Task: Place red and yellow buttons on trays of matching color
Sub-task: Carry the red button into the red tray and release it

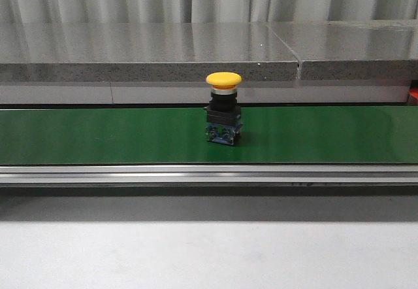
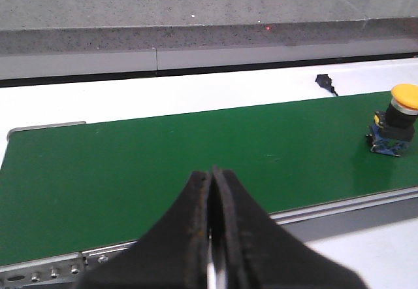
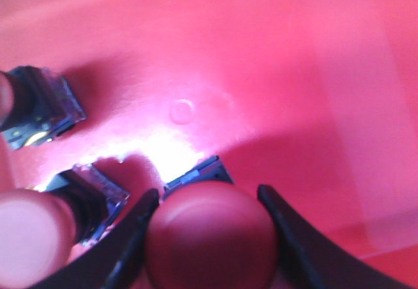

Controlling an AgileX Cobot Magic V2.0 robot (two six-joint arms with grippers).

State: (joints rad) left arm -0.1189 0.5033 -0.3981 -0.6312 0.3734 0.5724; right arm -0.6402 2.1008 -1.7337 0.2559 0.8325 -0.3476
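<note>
A yellow button (image 1: 223, 109) with a black and blue body stands upright mid-way along the green belt (image 1: 98, 135); it also shows at the edge of the left wrist view (image 2: 394, 129). My left gripper (image 2: 212, 171) is shut and empty, above the belt's near edge and well away from it. My right gripper (image 3: 209, 192) is shut on a red button (image 3: 212, 237), fingers on either side of its cap, low over the red tray (image 3: 294, 73). Two more red buttons (image 3: 32, 106) (image 3: 72, 207) lie in that tray. No yellow tray is in view, and neither arm appears in the front view.
A metal rail (image 1: 209, 173) runs along the belt's near side, with white table (image 1: 209, 256) in front. Behind the belt is a grey stone ledge (image 1: 150, 53). A small black piece (image 2: 324, 80) lies on the white surface beyond the belt.
</note>
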